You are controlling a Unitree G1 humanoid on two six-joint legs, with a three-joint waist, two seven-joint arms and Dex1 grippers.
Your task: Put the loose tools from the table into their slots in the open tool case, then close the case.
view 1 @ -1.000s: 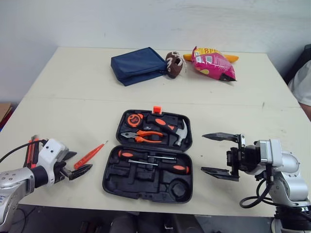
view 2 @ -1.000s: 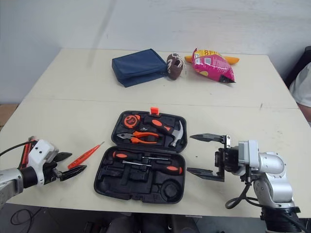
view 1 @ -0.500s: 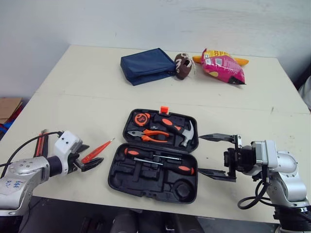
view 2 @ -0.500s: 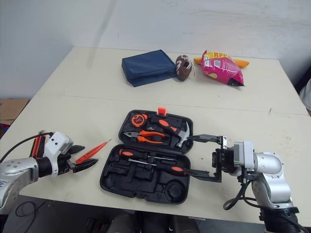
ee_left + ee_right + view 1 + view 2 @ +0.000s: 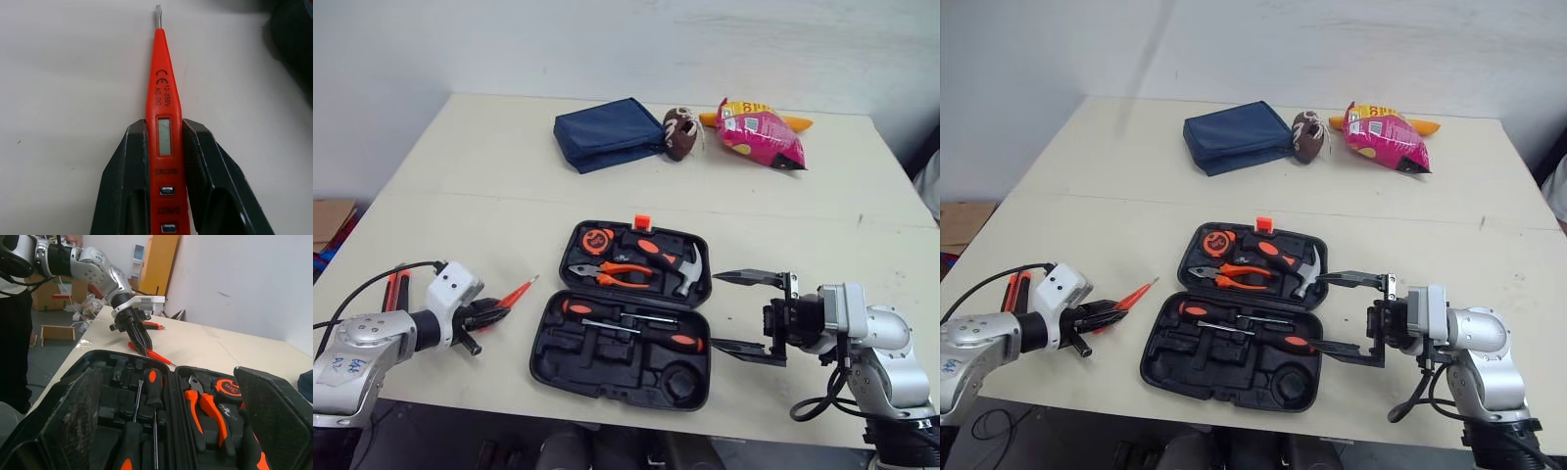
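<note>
L claw clamped tight on orange tester, tip sticking out ahead of my fingers. Open case just right of that claw, w/ pliers, hammer & screwdrivers slotted. R claw spread wide, empty, by case's right rim.

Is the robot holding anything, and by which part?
The left pincer grips the red tester screwdriver by its handle, at the display. The right pincer holds nothing.
</note>
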